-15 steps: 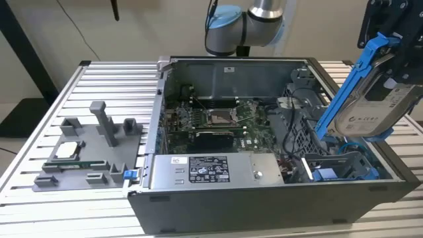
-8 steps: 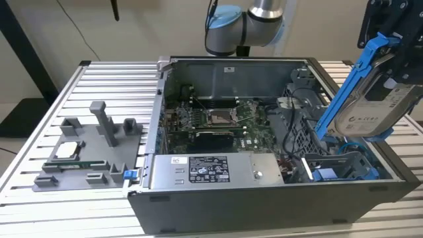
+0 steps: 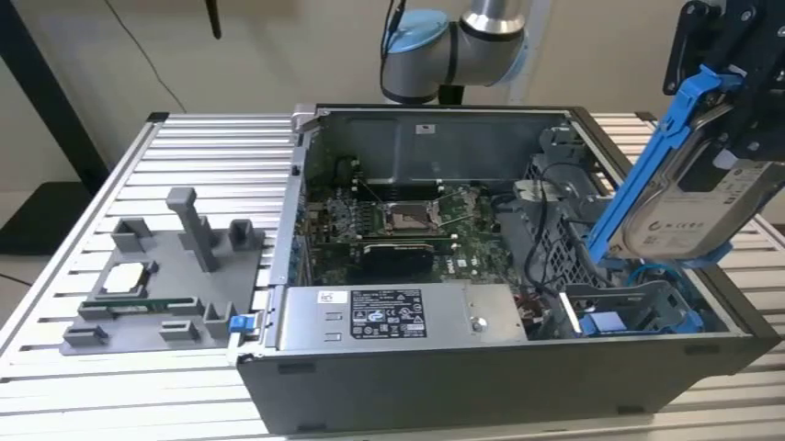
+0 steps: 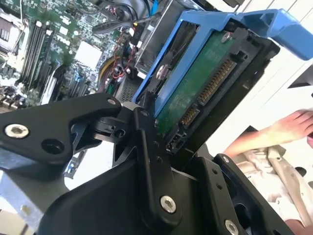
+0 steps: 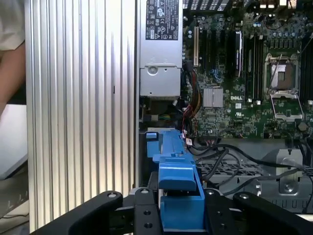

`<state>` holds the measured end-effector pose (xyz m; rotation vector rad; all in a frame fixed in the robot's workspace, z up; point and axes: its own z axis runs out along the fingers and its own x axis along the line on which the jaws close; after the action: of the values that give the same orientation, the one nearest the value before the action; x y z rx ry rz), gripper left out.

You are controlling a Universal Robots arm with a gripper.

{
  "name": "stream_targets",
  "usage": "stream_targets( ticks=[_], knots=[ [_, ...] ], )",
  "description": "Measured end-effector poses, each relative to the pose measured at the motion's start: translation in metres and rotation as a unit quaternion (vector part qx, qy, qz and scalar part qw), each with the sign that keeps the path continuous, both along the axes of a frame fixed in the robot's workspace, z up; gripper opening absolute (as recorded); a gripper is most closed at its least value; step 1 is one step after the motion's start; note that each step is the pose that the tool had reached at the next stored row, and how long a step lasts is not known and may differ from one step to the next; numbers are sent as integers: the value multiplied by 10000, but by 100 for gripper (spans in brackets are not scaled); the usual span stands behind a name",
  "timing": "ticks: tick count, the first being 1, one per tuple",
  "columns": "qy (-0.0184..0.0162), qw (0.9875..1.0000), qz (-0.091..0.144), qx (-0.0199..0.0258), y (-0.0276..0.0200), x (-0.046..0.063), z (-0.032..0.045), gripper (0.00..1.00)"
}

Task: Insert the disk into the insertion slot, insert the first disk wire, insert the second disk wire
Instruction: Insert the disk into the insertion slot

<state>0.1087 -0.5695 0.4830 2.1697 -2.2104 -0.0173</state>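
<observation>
My gripper (image 3: 736, 115) is shut on the disk (image 3: 687, 202), a silver-grey drive with a white label in a bright blue carrier frame. In the exterior view the disk hangs tilted, its lower end just above the insertion slot (image 3: 631, 312), a grey bay with blue tabs at the front corner of the open computer case on the exterior view's right. In the second wrist view the disk (image 4: 195, 83) shows its green circuit board and connector between the black fingers (image 4: 146, 147). In the first wrist view the blue carrier (image 5: 178, 191) sits between the fingers. A blue cable (image 3: 650, 271) lies by the bay.
The grey power-supply box (image 3: 392, 317) lies along the case front, beside the slot. The motherboard with its CPU socket (image 3: 407, 216) fills the middle, and black cables (image 5: 230, 156) run near the bay. A grey fixture (image 3: 160, 276) stands on the slatted table. A person's hand (image 4: 279, 129) is close.
</observation>
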Motion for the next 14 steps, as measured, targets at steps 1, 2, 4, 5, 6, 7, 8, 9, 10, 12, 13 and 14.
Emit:
stream_targets(
  ticks=[1,2,4,5,6,7,8,9,10,12,13,14],
  knots=[
    [0,10000,0,-21,0,0,-5,0],
    [0,10000,0,-50,0,0,-12,0],
    [0,9999,0,-127,4,0,-28,0],
    [-1,9999,0,-149,6,0,-40,0],
    [-1,9999,0,-154,7,0,-53,0],
    [-2,9999,0,-154,7,0,-64,0],
    [-2,9999,0,-154,7,0,-71,0],
    [-2,9999,0,-151,7,0,-78,0],
    [-5,9999,0,-141,7,0,-87,0],
    [-14,10000,8,-93,7,0,-100,0],
    [-17,10000,16,-54,7,0,-107,0],
    [-19,10000,23,-8,7,0,-112,0]
  ],
)
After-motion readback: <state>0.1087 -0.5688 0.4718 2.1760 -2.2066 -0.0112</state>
